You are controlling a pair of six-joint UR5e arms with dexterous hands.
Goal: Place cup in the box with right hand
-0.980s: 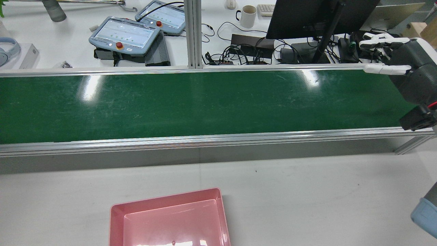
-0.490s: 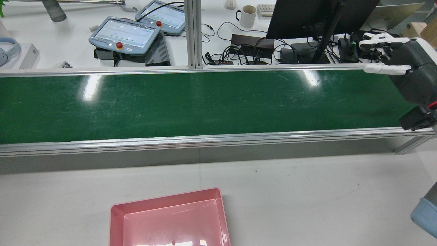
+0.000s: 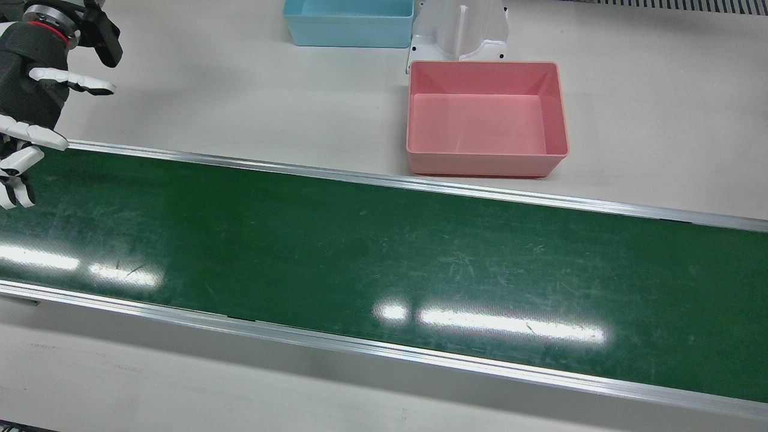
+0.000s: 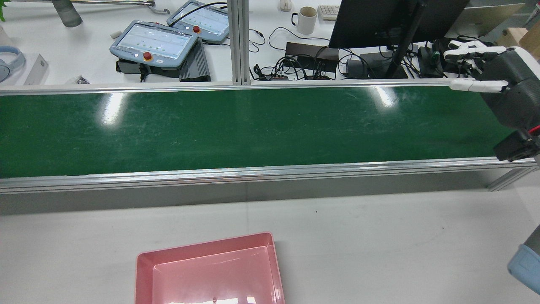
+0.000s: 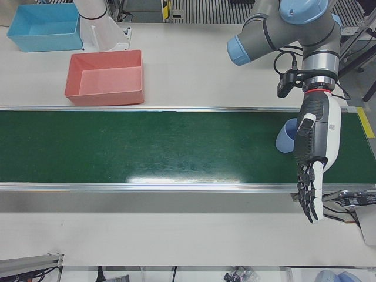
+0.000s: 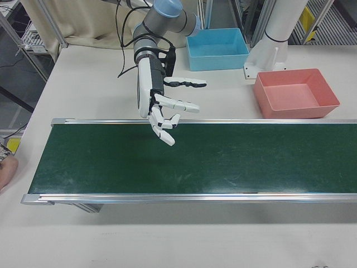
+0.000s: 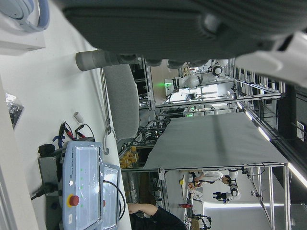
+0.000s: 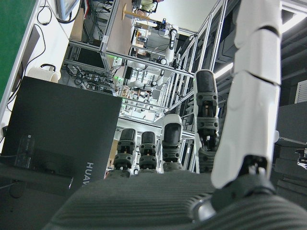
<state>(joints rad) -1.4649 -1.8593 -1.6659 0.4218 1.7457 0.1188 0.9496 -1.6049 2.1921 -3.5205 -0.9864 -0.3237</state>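
Right hand (image 6: 162, 106) hangs over its own end of the green belt (image 6: 223, 156), near the edge closest to the robot. Palm is side-on and the fingers (image 6: 187, 105) are partly curled. It's released, nothing in it. Rear view has the same hand (image 4: 485, 69) at the far right with the fingers pointing out over the belt's far rail. In the front view it (image 3: 27, 102) sits at the left edge.

The belt under and around that hand is bare green with glare patches.

Next out, on the white table on the robot's side of the belt: the blue box (image 6: 218, 58), then the white pedestal (image 6: 268, 56), then the pink box (image 6: 295, 110) just beside the pedestal. Both boxes are upright with the open side up. The pink one sits near the belt rail but not touching it.

The cup (image 5: 285, 138) is light blue and sits on the belt at the opposite end, well apart from the right hand and past both boxes. It's right next to the left hand (image 5: 317, 153), which covers part of it, so I can't tell if they touch; probably not. Left hand points nearly level, fingers extended, grasping nothing.

Farthest back in the rear view, on the desk beyond the belt: two teach pendants (image 4: 154, 42), a white mug (image 4: 306, 20) and a dark monitor (image 4: 379, 21).
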